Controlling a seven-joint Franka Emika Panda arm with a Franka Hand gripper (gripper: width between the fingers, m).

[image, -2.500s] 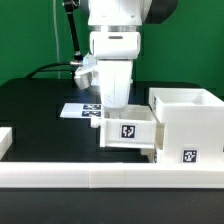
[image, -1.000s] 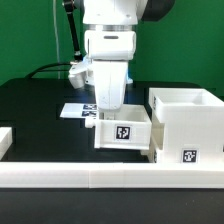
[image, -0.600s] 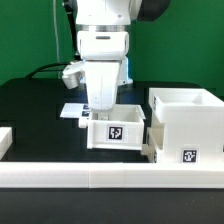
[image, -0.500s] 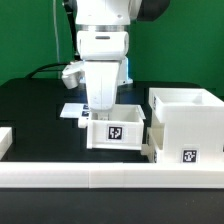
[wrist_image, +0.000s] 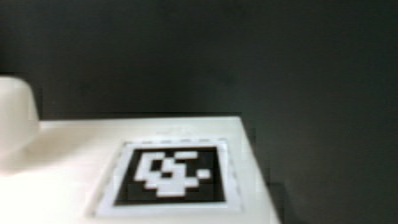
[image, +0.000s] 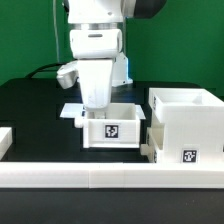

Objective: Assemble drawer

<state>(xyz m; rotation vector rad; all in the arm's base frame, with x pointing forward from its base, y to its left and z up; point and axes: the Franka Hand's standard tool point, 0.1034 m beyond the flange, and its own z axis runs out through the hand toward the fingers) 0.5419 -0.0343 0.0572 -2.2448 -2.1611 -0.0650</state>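
Note:
A small white open drawer box [image: 113, 130] with a black marker tag on its front is held up above the black table, just to the exterior view's left of a larger white drawer housing [image: 188, 125]. My gripper [image: 97, 107] reaches down into the box at its left rear wall. Its fingertips are hidden behind the rim, and it is shut on that wall. The wrist view is blurred. It shows a white panel with a marker tag [wrist_image: 173, 172] close below the camera, with black table beyond.
The marker board [image: 72, 111] lies flat behind the box, partly hidden by my arm. A long white rail [image: 110, 178] runs along the front edge. A white piece [image: 4, 140] sits at the far left. A cable runs along the back left.
My gripper has moved to the exterior view's left, and the small drawer box has moved with it, away from the larger housing. More of the marker board is now covered.

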